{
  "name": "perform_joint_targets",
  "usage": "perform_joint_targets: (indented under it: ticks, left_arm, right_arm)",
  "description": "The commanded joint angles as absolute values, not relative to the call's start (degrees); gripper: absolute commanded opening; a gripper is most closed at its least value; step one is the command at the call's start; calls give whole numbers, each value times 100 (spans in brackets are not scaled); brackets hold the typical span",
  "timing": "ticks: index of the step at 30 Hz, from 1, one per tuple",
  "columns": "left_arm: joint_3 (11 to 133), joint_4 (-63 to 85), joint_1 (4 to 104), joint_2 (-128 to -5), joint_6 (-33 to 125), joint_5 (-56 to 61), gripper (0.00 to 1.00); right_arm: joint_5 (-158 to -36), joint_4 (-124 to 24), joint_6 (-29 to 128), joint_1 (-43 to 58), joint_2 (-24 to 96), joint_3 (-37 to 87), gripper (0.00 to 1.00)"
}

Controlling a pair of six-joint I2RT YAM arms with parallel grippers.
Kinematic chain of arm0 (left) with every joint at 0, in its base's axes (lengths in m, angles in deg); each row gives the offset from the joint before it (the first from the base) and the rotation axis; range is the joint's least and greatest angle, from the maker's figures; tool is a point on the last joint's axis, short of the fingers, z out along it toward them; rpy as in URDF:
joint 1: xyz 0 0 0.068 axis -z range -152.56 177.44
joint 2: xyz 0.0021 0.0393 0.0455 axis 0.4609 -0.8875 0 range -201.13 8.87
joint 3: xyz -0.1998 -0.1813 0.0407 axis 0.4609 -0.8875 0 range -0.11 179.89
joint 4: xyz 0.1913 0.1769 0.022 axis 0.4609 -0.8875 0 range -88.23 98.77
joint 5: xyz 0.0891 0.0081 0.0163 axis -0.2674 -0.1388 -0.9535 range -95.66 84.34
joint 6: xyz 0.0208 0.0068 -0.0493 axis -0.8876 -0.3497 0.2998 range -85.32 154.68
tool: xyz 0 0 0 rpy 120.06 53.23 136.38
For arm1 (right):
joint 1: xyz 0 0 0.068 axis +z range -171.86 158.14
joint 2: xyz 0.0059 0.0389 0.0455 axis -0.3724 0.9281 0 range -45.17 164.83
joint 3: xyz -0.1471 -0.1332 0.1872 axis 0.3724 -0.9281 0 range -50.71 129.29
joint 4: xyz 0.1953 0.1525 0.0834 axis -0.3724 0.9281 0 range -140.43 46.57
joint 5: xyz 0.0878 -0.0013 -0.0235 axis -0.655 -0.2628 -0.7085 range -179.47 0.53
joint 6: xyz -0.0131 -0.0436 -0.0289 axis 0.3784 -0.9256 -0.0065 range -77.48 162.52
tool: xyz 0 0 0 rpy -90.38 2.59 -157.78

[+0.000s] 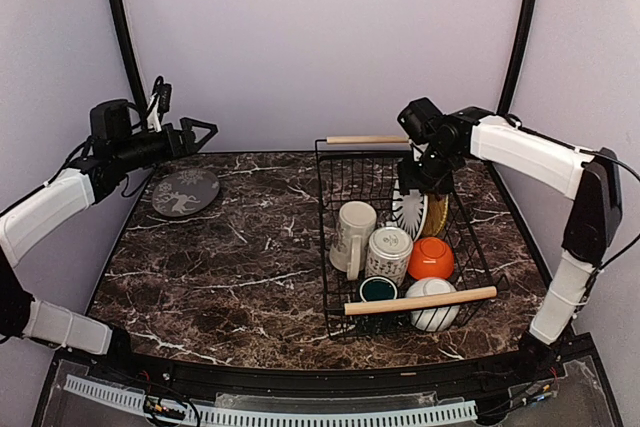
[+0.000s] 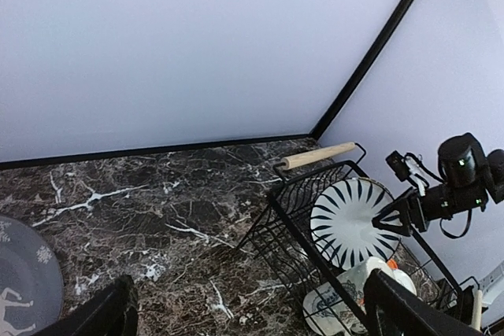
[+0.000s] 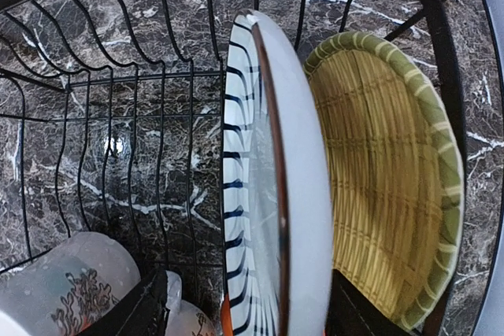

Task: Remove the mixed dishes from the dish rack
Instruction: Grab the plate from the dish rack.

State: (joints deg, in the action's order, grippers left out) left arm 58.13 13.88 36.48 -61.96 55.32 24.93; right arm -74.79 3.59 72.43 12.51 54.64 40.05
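The marks I can make out are drawings, not letters: a pale deer and snowflakes on the grey plate (image 1: pixel 185 192), and a branch print on the patterned mug (image 1: pixel 388 252).

I count three plates. The grey one lies flat on the surface (image 1: pixel 230 267), far left. The striped plate (image 3: pixel 295 194) and the woven plate (image 3: pixel 378 179) stand on edge, side by side, at the far end of the rack (image 1: pixel 355 175). The rack also holds two mugs, the patterned one and a cream mug (image 1: pixel 352 232). It holds as well one dark green cup (image 1: pixel 378 289) and two bowls, an orange bowl (image 1: pixel 431 259) and a white bowl (image 1: pixel 437 312). It has two wooden handles (image 1: pixel 420 300).

The right jaws are partly spread over the striped plate, one finger (image 3: pixel 146 308) on its striped side and the other behind it. On the striped side I see a gap between finger and plate. Behind it I cannot tell if there is contact.

The left jaws are spread wide and hold nothing, above the far left of the surface.
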Motion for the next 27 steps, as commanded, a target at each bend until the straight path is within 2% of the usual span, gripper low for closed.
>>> perform_joint_targets:
  ticks: [1, 6, 27]
  left_arm:
    - [5960, 1509, 3968, -6062, 5048, 2869, 99]
    - [5937, 1504, 4243, -6051, 4973, 2851, 99]
    - [5984, 1382, 4265, -6298, 5119, 2727, 99]
  right_arm:
    - [-7266, 301, 7378, 1236, 5792, 4316, 62]
    - [-6834, 644, 7583, 1304, 6082, 4639, 45]
    - [-6013, 1185, 7546, 1557, 6250, 5087, 2]
